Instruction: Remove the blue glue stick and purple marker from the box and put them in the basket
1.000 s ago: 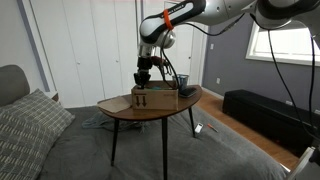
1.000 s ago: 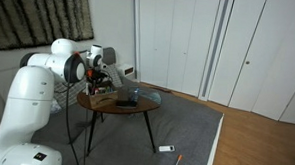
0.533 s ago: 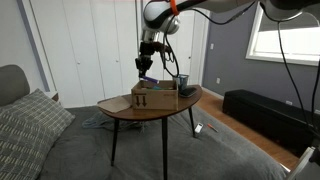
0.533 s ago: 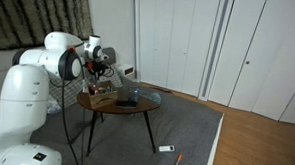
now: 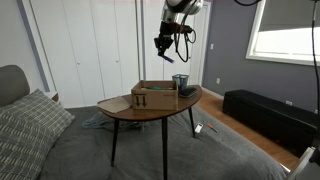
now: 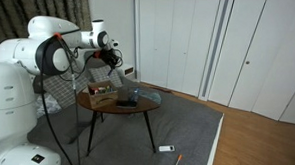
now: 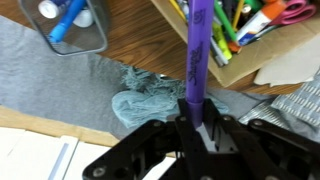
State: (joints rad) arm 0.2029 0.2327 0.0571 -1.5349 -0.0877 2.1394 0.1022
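One wooden table (image 5: 118, 109), box (image 5: 153, 96), grey bed (image 5: 140, 165)

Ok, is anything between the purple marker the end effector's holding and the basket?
Nothing visible. The end effector holds the purple marker in open air above the table; the basket is open on top, a blue glue stick already inside.

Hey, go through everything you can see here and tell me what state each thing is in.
tool: shut on the purple marker, raised high above the table.
purple marker: gripped at one end, clear of the box.
blue glue stick: lying inside the basket.
basket: upright on the table, holding the glue stick.
box: open on the table, with pens and scissors inside.
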